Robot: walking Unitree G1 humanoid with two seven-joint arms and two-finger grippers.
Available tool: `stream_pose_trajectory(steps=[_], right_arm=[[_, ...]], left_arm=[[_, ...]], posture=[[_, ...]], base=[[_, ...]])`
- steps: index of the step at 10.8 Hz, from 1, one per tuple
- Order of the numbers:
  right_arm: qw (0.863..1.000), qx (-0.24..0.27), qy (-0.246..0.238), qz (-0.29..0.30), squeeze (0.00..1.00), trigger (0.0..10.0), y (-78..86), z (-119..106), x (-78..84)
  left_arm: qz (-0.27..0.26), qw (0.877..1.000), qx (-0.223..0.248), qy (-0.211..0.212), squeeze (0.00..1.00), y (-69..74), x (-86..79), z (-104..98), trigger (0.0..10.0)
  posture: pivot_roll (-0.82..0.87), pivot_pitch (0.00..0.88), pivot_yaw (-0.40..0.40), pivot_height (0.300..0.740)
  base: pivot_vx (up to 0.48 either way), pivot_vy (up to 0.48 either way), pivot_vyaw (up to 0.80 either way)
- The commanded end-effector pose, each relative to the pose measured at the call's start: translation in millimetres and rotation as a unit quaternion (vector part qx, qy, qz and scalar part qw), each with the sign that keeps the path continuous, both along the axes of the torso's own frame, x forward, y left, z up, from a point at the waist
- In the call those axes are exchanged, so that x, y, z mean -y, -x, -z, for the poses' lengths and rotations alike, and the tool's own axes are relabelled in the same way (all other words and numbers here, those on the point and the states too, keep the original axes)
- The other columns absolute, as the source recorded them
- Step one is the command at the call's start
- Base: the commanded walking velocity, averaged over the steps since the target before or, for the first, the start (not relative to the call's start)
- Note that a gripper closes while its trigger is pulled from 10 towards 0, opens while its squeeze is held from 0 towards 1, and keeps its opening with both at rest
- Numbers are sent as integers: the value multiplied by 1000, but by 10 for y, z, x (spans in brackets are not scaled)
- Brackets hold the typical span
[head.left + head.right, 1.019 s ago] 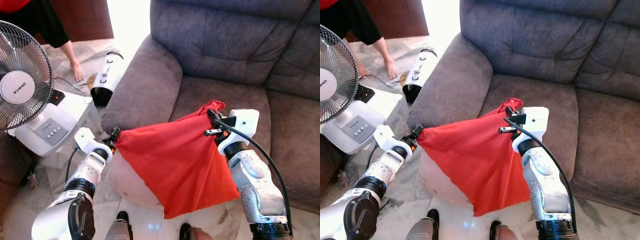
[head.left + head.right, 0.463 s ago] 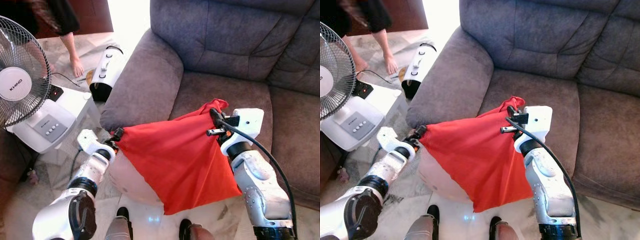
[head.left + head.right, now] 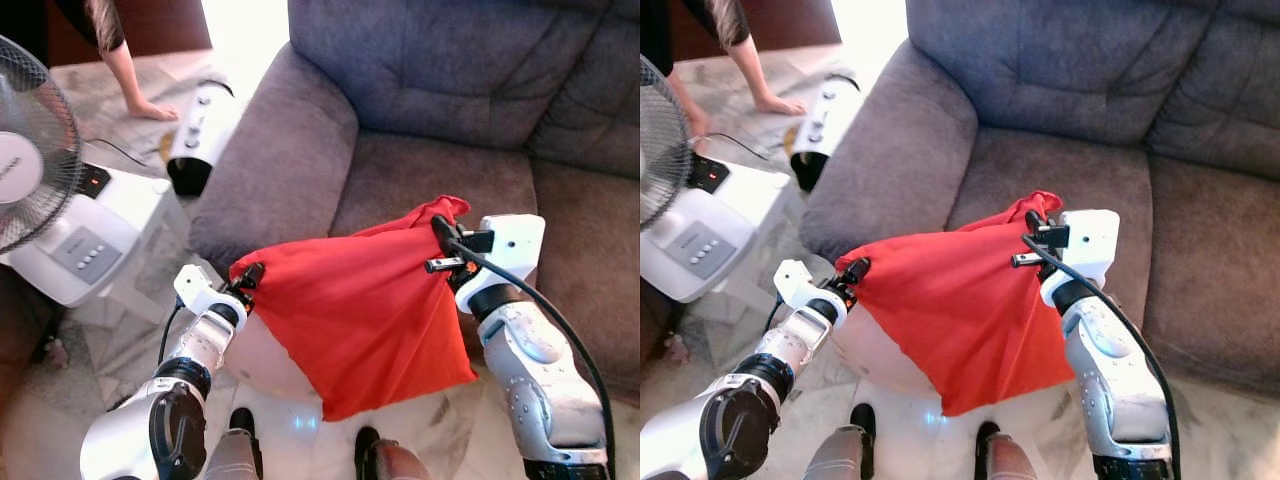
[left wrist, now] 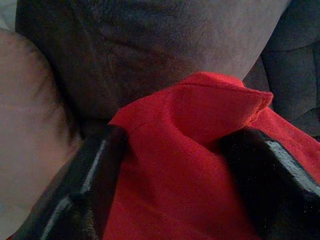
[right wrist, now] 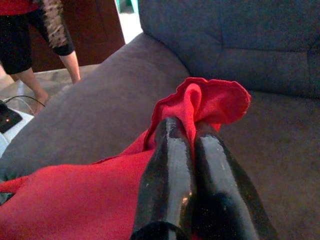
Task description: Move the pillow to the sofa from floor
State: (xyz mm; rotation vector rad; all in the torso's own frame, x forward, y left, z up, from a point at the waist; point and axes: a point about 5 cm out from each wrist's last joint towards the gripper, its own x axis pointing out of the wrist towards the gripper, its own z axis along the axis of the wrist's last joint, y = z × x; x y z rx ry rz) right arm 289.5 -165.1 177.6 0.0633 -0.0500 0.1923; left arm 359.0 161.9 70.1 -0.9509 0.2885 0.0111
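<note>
A red pillow [image 3: 360, 310] hangs stretched between my two grippers, in front of the grey sofa [image 3: 430, 90]. My left gripper [image 3: 247, 276] is shut on its left corner, close to the sofa's armrest [image 3: 285, 160]. In the left wrist view the red cloth [image 4: 190, 150] sits pinched between the black fingers [image 4: 85, 185]. My right gripper [image 3: 440, 226] is shut on the top right corner, above the seat cushion [image 3: 420, 185]. The right wrist view has the bunched corner [image 5: 210, 100] clamped between its fingers [image 5: 170, 170]. The pillow's lower tip hangs over the floor.
A standing fan [image 3: 30, 170] and a white appliance [image 3: 90, 240] stand at the left. A white heater [image 3: 195, 135] lies on the floor beside the armrest. A person [image 3: 120, 70] stands at the back left. A pale round object [image 3: 255, 355] sits under the pillow.
The camera has shifted toward the sofa. Both grippers still hold the pillow, which now sits a little closer to the seat. The person at the back left has moved their legs.
</note>
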Motion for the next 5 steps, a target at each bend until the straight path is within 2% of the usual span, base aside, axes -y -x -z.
stream_pose_trajectory(steps=[1,5], right_arm=[[998,61,-1,4,0,10000,71,-259,31],[998,57,-3,1,0,10000,70,-257,8]], left_arm=[[2,1000,-14,4,0,43,31,75,0],[-2,1000,-7,-2,0,47,-16,71,0]], posture=[[-154,372,-43,739],[-145,369,-43,739]], base=[[0,0,0],[0,0,0]])
